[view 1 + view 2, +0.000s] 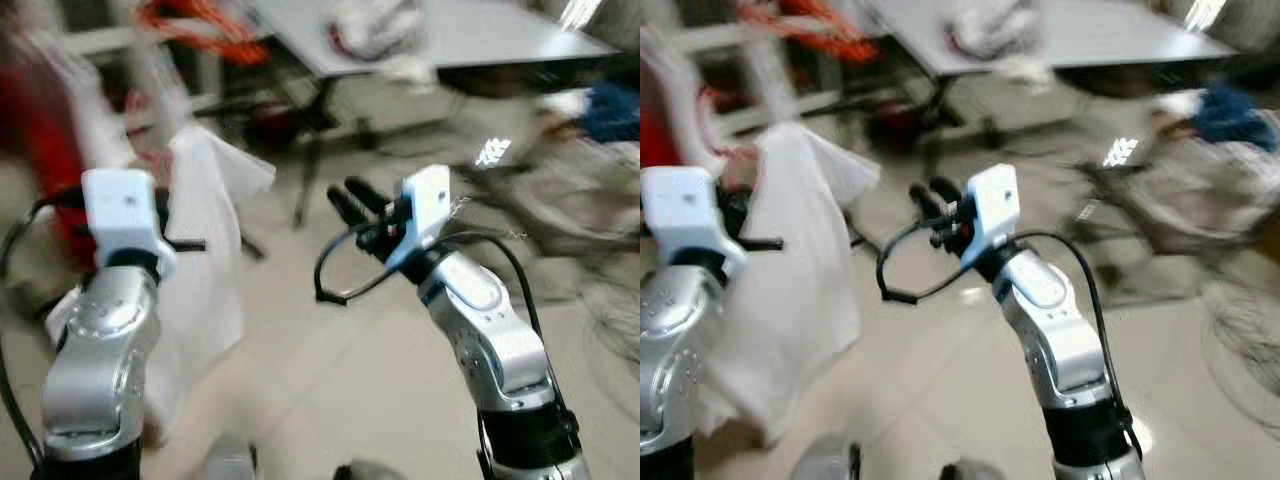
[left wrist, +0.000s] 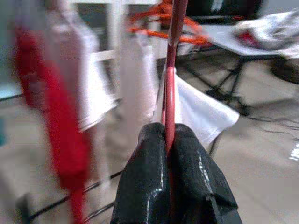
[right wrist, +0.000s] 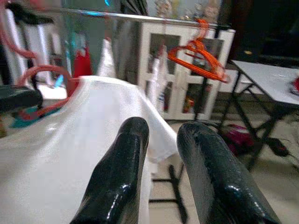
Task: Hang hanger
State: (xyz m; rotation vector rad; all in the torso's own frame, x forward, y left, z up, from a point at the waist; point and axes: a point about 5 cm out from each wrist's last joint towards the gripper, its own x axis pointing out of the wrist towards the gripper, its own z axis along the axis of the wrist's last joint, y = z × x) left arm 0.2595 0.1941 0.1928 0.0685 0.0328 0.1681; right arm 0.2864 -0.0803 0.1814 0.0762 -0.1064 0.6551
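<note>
Left eye view shows pale floor tiles (image 1: 330,350) and a grey table (image 1: 470,35) beyond. Left end effector (image 2: 168,140) pinches the red hanger (image 2: 170,93) carrying a white garment (image 1: 205,260); right end effector (image 3: 161,135) spread, beside the garment. No legible writing.

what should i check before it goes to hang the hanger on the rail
1. Left pincer shut on the red hanger: ok.
2. White garment draped on the hanger: ok.
3. Right pincer open with nothing between its fingers: ok.
4. Rail in sight, orange hangers already on it: ok.
5. Hook lined up with the rail: cannot tell, head views blurred.
</note>
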